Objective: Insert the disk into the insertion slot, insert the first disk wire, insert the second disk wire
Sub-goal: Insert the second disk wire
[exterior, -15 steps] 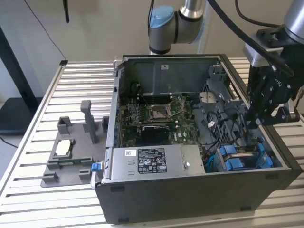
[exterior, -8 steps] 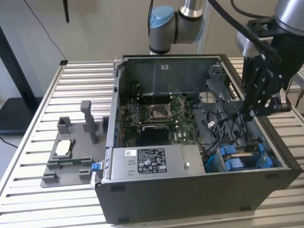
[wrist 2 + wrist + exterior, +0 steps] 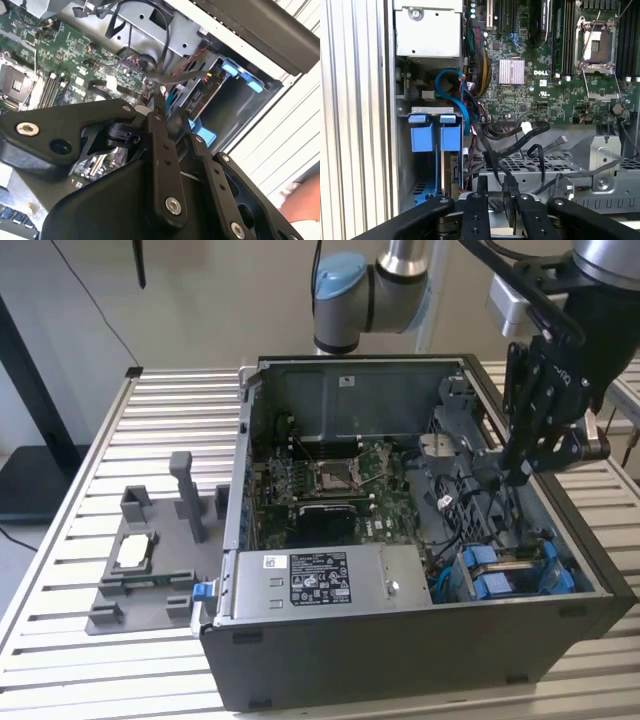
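Inside open dark-grey metal computer case (image 3: pixel 400 665): grey metal drive-cage insertion slot (image 3: pixel 432 109) filled, blue-framed flat disk (image 3: pixel 451 137) seated within; black robot gripper (image 3: pixel 496 181) poised just beside, pressed nearly together around thin black wire (image 3: pixel 487 157); disk step apparently done, both wire connections seemingly left.

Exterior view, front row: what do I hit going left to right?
Grey fixture tray → labelled power-supply box → drive cage with blue brackets.
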Tool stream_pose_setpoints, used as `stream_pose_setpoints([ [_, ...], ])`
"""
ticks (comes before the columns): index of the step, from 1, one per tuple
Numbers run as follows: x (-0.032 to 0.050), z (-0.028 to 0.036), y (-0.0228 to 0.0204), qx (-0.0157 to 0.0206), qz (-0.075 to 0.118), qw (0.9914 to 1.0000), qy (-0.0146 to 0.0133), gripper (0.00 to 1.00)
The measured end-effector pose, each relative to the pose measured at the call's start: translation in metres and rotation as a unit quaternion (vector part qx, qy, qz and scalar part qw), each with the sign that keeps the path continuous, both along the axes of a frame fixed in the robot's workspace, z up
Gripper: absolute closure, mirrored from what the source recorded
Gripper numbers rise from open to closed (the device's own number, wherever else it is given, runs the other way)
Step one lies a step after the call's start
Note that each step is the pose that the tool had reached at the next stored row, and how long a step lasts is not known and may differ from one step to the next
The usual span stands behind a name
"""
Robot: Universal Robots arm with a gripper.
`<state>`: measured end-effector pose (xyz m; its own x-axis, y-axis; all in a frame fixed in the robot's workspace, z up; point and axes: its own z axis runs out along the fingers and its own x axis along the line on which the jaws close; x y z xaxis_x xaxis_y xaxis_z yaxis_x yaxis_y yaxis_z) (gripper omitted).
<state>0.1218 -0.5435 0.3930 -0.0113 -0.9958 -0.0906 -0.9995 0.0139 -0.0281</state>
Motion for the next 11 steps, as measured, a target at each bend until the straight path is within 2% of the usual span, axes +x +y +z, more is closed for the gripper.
stream_pose_setpoints([
  [2,-0.0035,0.0009,0.0004,-0.005,0.0,0.99999,-0.0002,0.73],
  [7,-0.0119,0.001,0.0019,-0.0219,0.001,0.99976,-0.0009,0.73],
  [11,-0.0187,0.0011,0.0038,-0.0323,0.002,0.99948,-0.0011,0.73],
])
